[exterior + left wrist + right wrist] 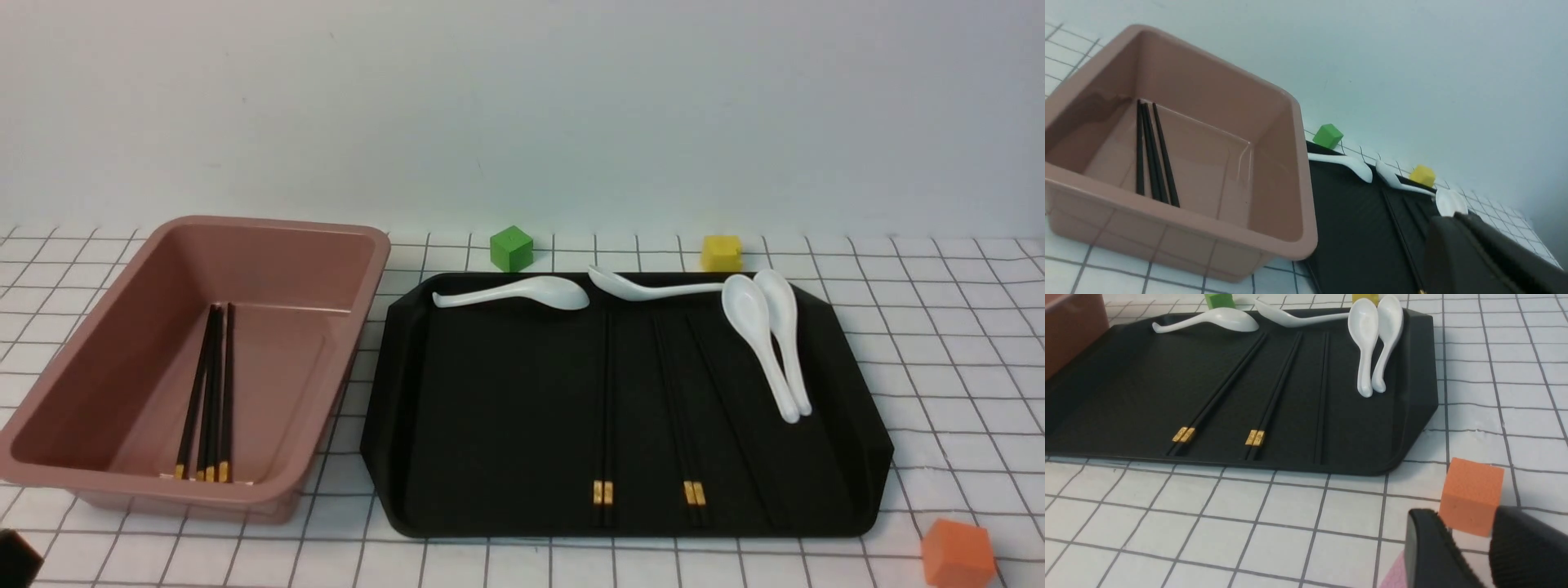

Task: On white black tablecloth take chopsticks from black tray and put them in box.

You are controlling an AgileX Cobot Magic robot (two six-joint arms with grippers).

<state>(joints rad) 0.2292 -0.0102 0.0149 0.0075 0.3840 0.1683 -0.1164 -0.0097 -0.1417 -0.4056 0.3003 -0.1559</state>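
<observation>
The pinkish-brown box [122, 269] stands on the left of the grid tablecloth [939, 327], with several black chopsticks [208, 392] lying inside it. To its right, the black tray [490, 425] holds two gold-banded chopstick pairs [605, 408] [676, 408] and a further dark pair [1323, 396]. My left gripper [1453, 218] is shut and empty, raised in front of the box [1290, 171]. Low over the cloth off the tray's near right corner, my right gripper [1459, 522] is open with nothing between its fingers.
Several white spoons [522, 292] [767, 343] lie along the tray's far and right sides. A green cube [511, 247] and a yellow cube [722, 252] sit behind the tray. An orange cube [1472, 494] sits just beyond my right fingertips. A black object [15, 559] shows at the near left corner.
</observation>
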